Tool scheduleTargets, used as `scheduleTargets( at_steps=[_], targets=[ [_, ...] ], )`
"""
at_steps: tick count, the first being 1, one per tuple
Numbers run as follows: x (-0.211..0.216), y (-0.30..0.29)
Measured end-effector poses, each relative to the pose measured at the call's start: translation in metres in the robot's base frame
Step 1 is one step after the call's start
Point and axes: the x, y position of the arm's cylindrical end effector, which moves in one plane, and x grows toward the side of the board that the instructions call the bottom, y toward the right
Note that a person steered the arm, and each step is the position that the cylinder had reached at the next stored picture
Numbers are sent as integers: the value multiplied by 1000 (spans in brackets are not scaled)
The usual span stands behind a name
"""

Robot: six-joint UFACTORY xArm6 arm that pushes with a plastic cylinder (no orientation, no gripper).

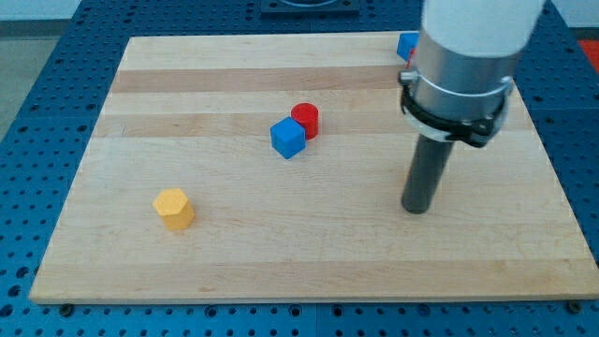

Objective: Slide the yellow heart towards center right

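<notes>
Yellow hexagon sits lower left of frame on the board (281, 271). The tip (416, 210) rests right of centre, well apart from it. No jaws: plain rod. Blue cube (288, 138) touches red cylinder (305, 119) mid-frame. Whole push judged outstanding.

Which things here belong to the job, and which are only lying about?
Job: yellow heart, not in clear view, likely behind my arm; my tip.
Lying about: yellow hexagon at the view's lower left; blue cube touching red cylinder; blue block, partly hidden, top edge.
</notes>
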Motion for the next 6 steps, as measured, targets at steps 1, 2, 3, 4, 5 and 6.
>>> scheduleTargets(
  at_steps=[1, 2, 3, 4, 5, 6],
  targets=[
    [-33, 17],
    [-77, 6],
    [-99, -22],
    [-77, -38],
    [-85, -72],
    [-118, -78]
  ],
)
